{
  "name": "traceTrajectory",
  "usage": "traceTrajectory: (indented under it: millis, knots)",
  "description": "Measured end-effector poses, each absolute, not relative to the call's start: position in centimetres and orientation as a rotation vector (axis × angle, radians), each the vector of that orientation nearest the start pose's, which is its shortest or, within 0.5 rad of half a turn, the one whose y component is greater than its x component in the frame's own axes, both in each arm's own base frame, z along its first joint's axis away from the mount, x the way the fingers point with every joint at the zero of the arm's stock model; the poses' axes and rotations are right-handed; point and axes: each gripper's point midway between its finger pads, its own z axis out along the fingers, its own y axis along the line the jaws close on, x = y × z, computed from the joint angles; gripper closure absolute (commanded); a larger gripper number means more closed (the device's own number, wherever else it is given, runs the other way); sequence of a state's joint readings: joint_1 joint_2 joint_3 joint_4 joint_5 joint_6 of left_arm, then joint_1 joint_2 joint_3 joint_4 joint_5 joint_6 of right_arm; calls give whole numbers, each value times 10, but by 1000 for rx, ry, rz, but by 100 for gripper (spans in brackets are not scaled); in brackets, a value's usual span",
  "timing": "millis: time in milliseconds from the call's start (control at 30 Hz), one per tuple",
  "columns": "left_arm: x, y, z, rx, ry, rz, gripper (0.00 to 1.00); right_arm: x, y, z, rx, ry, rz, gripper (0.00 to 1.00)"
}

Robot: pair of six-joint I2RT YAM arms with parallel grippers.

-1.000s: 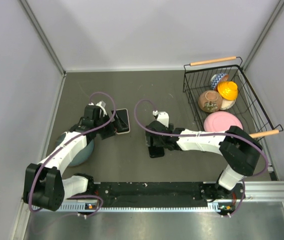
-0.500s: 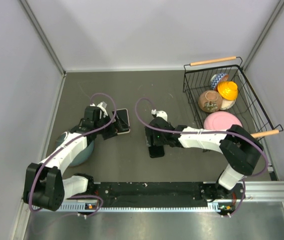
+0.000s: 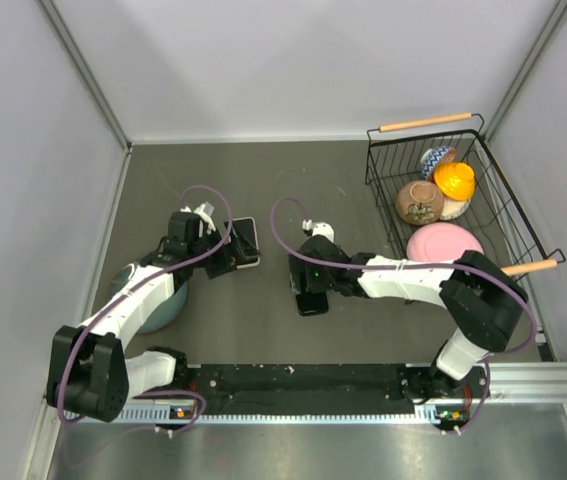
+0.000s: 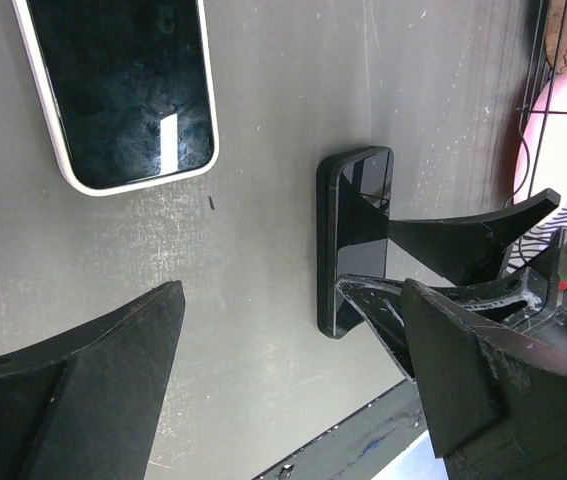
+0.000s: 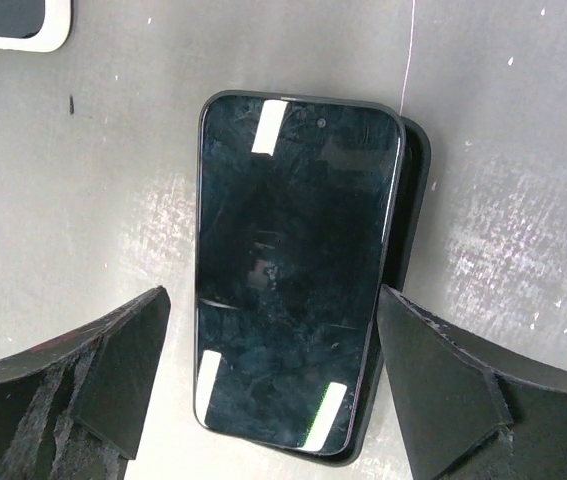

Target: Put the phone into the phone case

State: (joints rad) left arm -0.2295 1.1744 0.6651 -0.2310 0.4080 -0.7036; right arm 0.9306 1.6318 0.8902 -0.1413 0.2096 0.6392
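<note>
A black phone (image 5: 293, 270) lies face up on a black phone case (image 5: 415, 200), slightly askew, with the case's edge showing along its right side and bottom. In the top view the pair (image 3: 311, 301) lies mid-table. My right gripper (image 5: 273, 300) is open and hovers low over it, one finger on each side of the phone's lower half and the right one touching it. My left gripper (image 4: 293, 300) is open and empty above bare table, between a white-framed phone (image 4: 128, 90) and the black phone (image 4: 355, 235).
A wire basket (image 3: 483, 200) at the right holds several bowls and a pink plate (image 3: 445, 243). A blue-grey bowl (image 3: 153, 300) sits under my left arm. The white-framed phone (image 3: 247, 240) lies by the left gripper (image 3: 221, 262).
My right gripper has shifted slightly left and nearer, settling over the black phone. The left arm has barely moved. The phone and case lie as before.
</note>
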Motion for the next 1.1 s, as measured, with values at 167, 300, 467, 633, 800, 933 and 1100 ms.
traceTrajectory:
  millis: [167, 300, 467, 633, 800, 933, 1100]
  knots:
    - [273, -161, 110, -361, 2412, -922, 6, 239, 302, 48, -276, 2481, 436, 9]
    - [271, -160, 107, -366, 2420, -920, 6, 241, 298, 54, -282, 2479, 406, 7]
    - [270, -159, 111, -365, 2409, -914, 6, 243, 294, 55, -299, 2471, 376, 1]
    - [270, -159, 116, -359, 2391, -919, 6, 247, 291, 54, -327, 2472, 353, 1]
    - [270, -159, 116, -361, 2391, -919, 7, 255, 292, 49, -344, 2485, 346, 5]
    - [270, -159, 116, -360, 2392, -920, 7, 255, 290, 37, -353, 2517, 337, 7]
    - [270, -159, 116, -360, 2392, -920, 7, 255, 293, 35, -356, 2523, 364, 11]
